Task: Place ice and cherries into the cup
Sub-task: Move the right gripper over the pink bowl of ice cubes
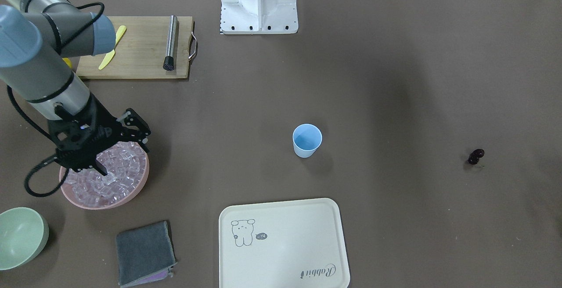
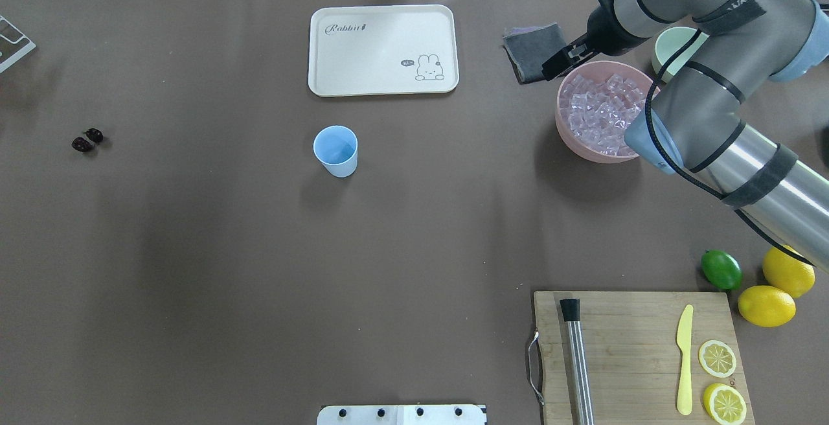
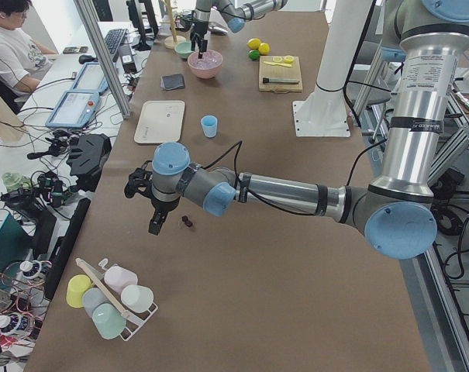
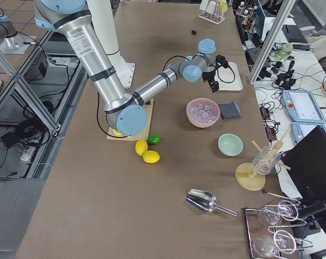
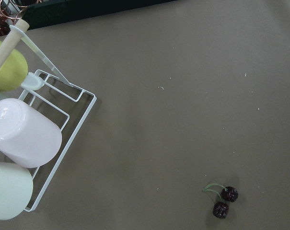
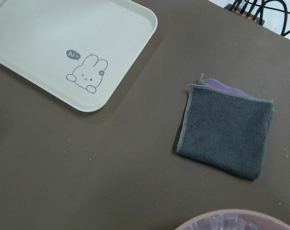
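The pink bowl [image 1: 106,204] is piled with ice [image 1: 119,179], right gripper [image 1: 123,156] jaws spread over it. The blue cup [image 1: 307,141] is empty. Left gripper [image 3: 156,224] jaws: can't tell.

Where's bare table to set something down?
Bare: the wide stretch between cup and cherries; the middle between cup and cutting board; the tray, itself bare. Crowded: robot's right end, with pink bowl beneath the right gripper, cloth, green bowl.

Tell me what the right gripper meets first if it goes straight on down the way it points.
Most likely the ice heaped in the pink bowl: the right gripper hangs over it, fingers open and pointing down. Depth is unclear, so it may land near the bowl's rim.
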Controlling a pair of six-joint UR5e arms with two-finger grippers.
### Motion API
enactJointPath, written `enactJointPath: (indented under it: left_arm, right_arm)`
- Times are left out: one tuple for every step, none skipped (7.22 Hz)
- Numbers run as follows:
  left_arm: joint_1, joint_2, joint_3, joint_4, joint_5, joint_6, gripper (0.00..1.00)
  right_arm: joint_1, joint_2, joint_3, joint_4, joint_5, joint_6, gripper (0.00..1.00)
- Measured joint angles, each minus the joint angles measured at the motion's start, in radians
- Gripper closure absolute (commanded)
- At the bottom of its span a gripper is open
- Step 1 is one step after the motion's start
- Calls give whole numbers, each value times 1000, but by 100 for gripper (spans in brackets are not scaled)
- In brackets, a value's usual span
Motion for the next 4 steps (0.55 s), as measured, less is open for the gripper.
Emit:
enactJointPath:
  left_arm:
    - [1, -5, 8, -1, 1, 1, 2]
    - [2, -11, 16, -2, 2, 1, 2]
    - [2, -14, 19, -3, 2, 1, 2]
    - [3, -15, 18, -3, 2, 1, 2]
  right_arm:
    - [5, 10, -44, 29, 13, -62, 3]
    - [16, 18, -71, 40, 47, -107, 3]
    - [25, 19, -89, 46, 79, -149, 2]
    - [28, 5, -94, 59, 94, -174, 2]
